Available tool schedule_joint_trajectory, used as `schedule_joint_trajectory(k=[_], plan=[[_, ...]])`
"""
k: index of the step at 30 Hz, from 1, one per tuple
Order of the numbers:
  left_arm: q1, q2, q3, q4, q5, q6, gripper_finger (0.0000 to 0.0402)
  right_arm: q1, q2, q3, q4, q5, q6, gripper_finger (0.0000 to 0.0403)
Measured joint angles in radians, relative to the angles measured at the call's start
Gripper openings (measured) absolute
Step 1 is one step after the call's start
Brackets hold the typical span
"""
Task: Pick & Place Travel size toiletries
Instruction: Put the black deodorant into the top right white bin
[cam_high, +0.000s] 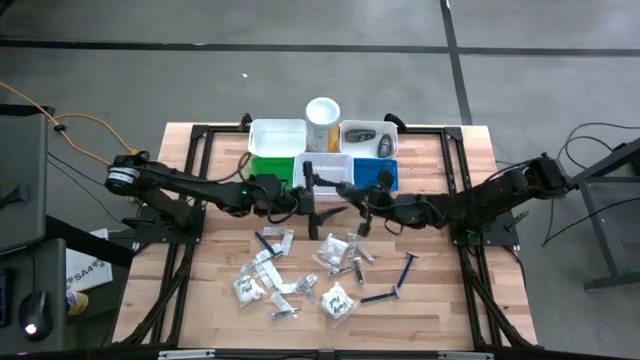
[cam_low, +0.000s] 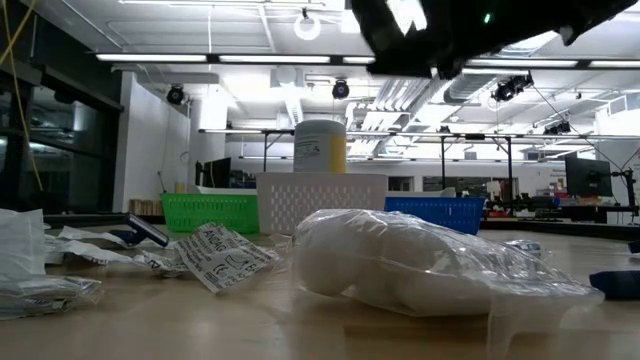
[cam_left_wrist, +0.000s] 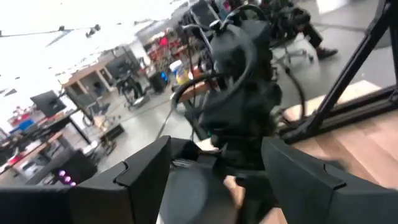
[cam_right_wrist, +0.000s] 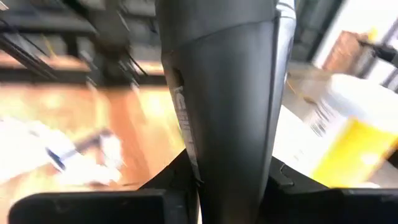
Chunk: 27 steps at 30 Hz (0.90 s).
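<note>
The travel size toiletries lie scattered on the near half of the wooden table: crinkly packets (cam_high: 335, 250), silvery sachets (cam_high: 262, 265) and thin razor-like sticks (cam_high: 405, 268). One clear packet (cam_low: 420, 265) lies close in the low view. My right gripper (cam_high: 352, 195) hovers by the blue bin, shut on a dark grey stick-like piece (cam_right_wrist: 230, 93). My left gripper (cam_high: 311, 195) faces it from the left beside the white basket. Its fingers (cam_left_wrist: 149, 168) stand partly open. I cannot tell whether the dark rounded shape far back between them is a held thing. My right gripper pinches the dark grey piece between its two fingers (cam_right_wrist: 281, 179) at its narrower end (cam_right_wrist: 227, 174). The piece runs on past the fingertips along the way they point, widening as it goes. It is lifted clear of the table.
Along the far side stand a white bin (cam_high: 277, 135), a green bin (cam_high: 268, 168), a white basket (cam_high: 328, 165), a blue bin (cam_high: 380, 172) and a white bin with dark pieces (cam_high: 368, 137). A tall white-and-yellow cylinder (cam_high: 322, 120) stands between them. Black frame rails edge the table.
</note>
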Motion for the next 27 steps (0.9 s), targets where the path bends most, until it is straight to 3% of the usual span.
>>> schedule_joint_trajectory(k=[6, 11, 16, 22, 27], plan=[[0.000, -0.132, 0.000, -0.240, -0.033, -0.022, 0.0249, -0.138, -0.035, -0.001, -0.177, 0.026, -0.013, 0.0081], [0.000, -0.255, 0.000, -0.577, -0.083, -0.174, 0.0249, -0.345, -0.038, -0.001, -0.282, 0.029, -0.098, 0.0079], [0.000, -0.311, 0.000, -0.816, -0.087, -0.318, 0.0249, -0.586, -0.012, 0.016, -0.311, -0.103, -0.201, 0.0079], [0.001, -0.310, 0.000, -0.948, -0.092, -0.369, 0.0249, -0.772, 0.090, 0.179, -0.505, -0.252, -0.290, 0.0077], [0.001, -0.309, 0.000, -0.967, -0.093, -0.376, 0.0249, -0.816, 0.223, 0.349, -0.796, -0.269, -0.340, 0.0081]])
